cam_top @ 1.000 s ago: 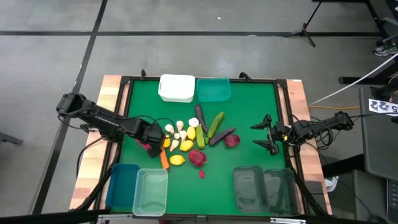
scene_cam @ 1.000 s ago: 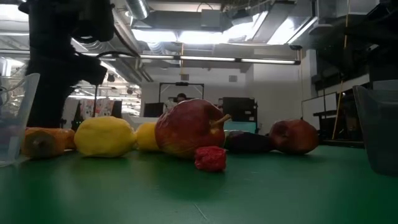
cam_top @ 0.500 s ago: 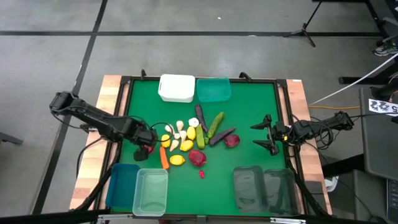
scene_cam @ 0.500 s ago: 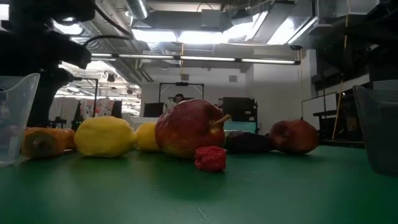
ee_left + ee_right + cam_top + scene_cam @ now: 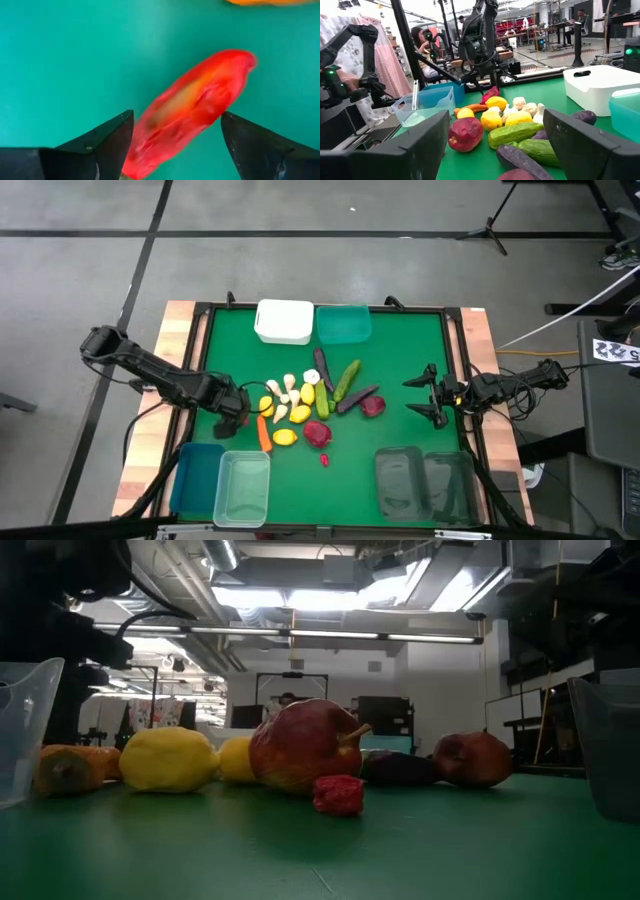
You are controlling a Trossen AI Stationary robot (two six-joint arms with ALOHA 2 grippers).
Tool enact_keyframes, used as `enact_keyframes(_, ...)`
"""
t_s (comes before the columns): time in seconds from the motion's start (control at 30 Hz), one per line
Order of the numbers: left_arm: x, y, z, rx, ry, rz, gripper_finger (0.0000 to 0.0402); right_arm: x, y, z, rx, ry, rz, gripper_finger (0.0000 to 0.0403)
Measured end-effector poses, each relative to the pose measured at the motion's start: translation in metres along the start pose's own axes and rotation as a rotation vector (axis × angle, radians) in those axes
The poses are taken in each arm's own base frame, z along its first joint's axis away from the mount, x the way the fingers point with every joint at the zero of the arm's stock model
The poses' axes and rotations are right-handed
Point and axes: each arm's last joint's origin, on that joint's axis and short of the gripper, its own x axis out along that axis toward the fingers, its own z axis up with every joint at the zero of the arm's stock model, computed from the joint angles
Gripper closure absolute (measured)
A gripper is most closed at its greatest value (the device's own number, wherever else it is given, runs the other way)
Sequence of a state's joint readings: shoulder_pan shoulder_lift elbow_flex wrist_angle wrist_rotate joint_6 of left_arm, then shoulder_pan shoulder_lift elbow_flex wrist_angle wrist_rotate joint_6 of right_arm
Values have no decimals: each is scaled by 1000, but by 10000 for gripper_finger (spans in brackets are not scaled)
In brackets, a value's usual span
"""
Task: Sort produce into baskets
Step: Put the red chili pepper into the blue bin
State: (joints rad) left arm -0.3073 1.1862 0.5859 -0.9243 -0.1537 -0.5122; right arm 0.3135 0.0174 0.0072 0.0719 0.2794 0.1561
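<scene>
The left end effector [image 5: 172, 132] is part open over a red chilli [image 5: 192, 107], at the produce pile's [image 5: 310, 402] nine o'clock. The right end effector [image 5: 428, 396] waits wide open at three o'clock.

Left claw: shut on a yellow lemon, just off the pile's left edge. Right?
Not a lemon. The left wrist view shows a red chilli between the left claw's fingers. Nor is the claw shut, but part open: the high view puts it at the pile's left edge.

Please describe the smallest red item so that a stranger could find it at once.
Find the green mat and the produce pile at its middle. Between the larger red apple and the smoky dark bins lies a tiny red lump, alone, touching nothing.
</scene>
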Motion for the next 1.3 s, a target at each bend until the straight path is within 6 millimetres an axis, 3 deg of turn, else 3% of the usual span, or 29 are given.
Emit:
enact_keyframes(0.47,20,-2,-4,-74,-47,-54,109,0,0,0,0,0,0,81)
enact_keyframes(0.83,21,-1,-5,-217,-31,-55,222,0,0,0,6,-1,-1,81)
enact_keyframes(1.07,5,-4,5,-266,-57,-73,272,0,0,0,6,0,-1,81)
enact_keyframes(1.3,-25,-10,26,-339,-134,-133,275,0,0,0,7,0,-1,81)
